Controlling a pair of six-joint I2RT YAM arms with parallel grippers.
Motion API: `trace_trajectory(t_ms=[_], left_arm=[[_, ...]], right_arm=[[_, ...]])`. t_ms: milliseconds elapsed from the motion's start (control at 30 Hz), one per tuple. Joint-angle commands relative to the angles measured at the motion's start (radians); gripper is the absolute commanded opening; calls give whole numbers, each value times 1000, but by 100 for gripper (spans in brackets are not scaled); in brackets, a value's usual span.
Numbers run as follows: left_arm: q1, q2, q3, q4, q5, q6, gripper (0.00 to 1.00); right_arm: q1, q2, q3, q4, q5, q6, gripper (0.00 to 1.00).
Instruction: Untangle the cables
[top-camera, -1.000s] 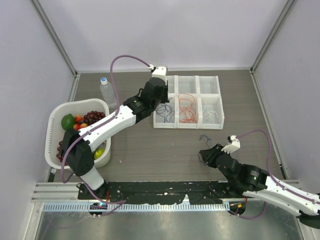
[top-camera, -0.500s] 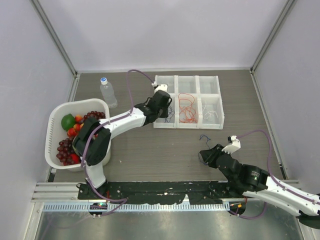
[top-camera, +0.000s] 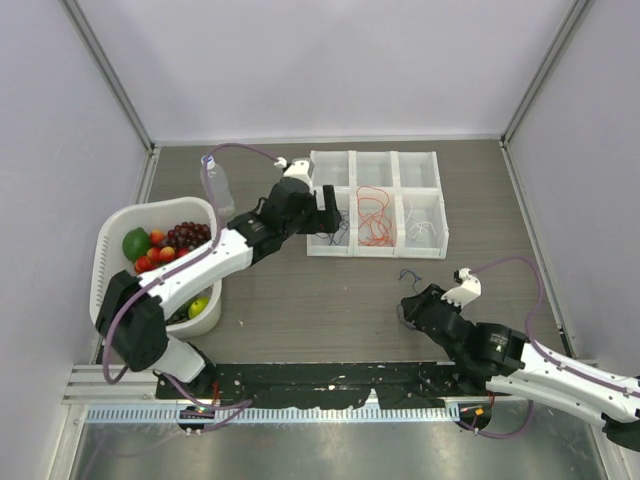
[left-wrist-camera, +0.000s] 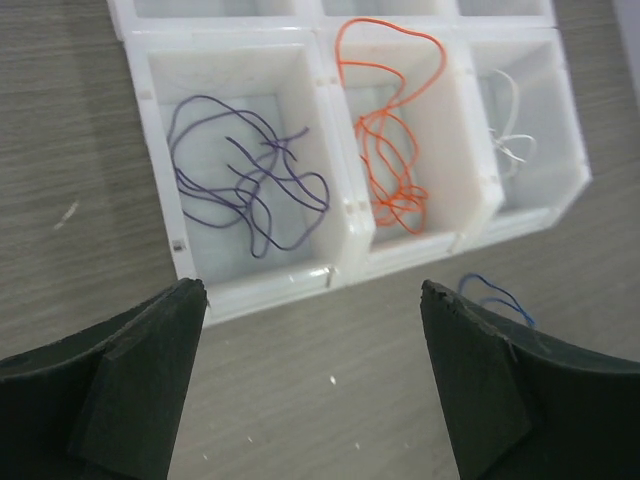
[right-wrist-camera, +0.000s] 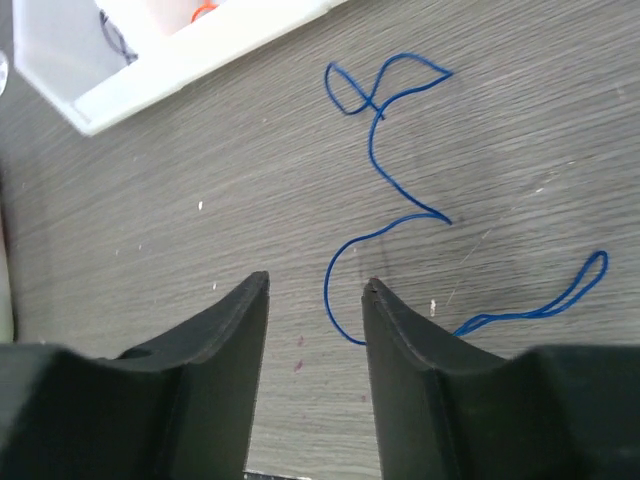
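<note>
Three cables lie sorted in a white divided tray (left-wrist-camera: 340, 250): a purple cable (left-wrist-camera: 250, 180) in the near left compartment, an orange one (left-wrist-camera: 390, 150) in the middle and a white one (left-wrist-camera: 510, 140) on the right. A blue cable (right-wrist-camera: 380, 150) sprawls loose on the table in front of the tray and also shows as the blue cable (top-camera: 408, 275) from above. My left gripper (left-wrist-camera: 310, 290) hangs open and empty over the tray's near left compartment. My right gripper (right-wrist-camera: 316, 282) is open low over the table, and a bend of the blue cable runs between its fingertips.
A white basket (top-camera: 105, 250) of grapes, tomatoes and green fruit stands at the left. A clear water bottle (top-camera: 215, 185) stands behind it. The tray (top-camera: 440, 200) has three back compartments with nothing showing in them. Cage posts and pale walls ring the table.
My left jaws have gone from shut to wide open, and the left wrist has drawn back a little over the purple compartment. My right jaws have parted a little more.
</note>
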Motion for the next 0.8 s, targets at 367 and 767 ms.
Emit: trace_trajectory(t_ms=[367,767], left_arm=[[-1,-406,-356,69,460,-75,100],[-3,-703,-388,-141,394,-25,100]], right_arm=[[-257,398,186,85,124,-115,78],[-518,668,157,583,-598,-618,29]])
